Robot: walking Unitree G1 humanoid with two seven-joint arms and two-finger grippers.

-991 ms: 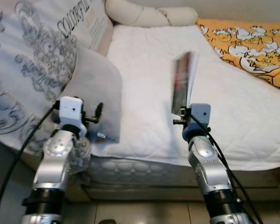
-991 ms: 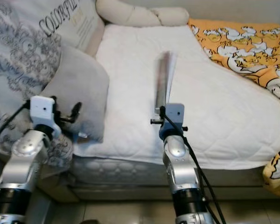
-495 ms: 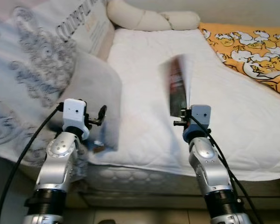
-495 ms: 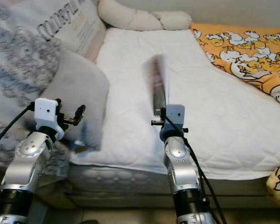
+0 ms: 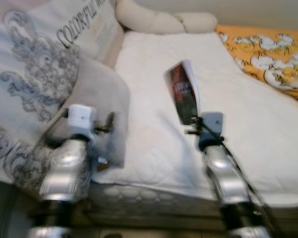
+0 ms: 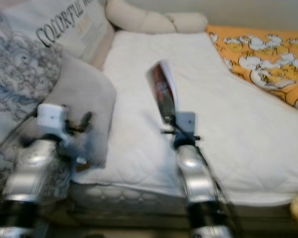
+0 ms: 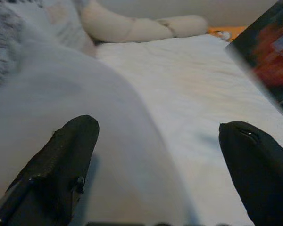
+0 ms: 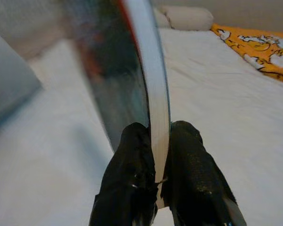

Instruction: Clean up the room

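Observation:
A thin book (image 5: 184, 93) with a dark red cover stands up from my right gripper (image 5: 192, 119), which is shut on its lower edge above the white bed (image 5: 154, 59). The book leans toward the left. In the right wrist view both black fingers (image 8: 132, 179) pinch the pale page edge of the book (image 8: 148, 94). My left gripper (image 5: 108, 120) is open, held over the grey pillow (image 5: 102, 94) at the bed's left side. In the left wrist view its fingers (image 7: 68, 155) stand wide apart with nothing between them.
A large patterned grey-and-white cushion (image 5: 35, 84) leans at the left. A cream bolster (image 5: 159, 21) lies at the head of the bed. An orange duck-print blanket (image 5: 268, 54) covers the right side. The mattress front edge (image 5: 154, 196) is just below my arms.
The camera has shifted and the view is blurred. The book in my right gripper has tipped from near upright toward the left, showing its dark cover. The left gripper stays open.

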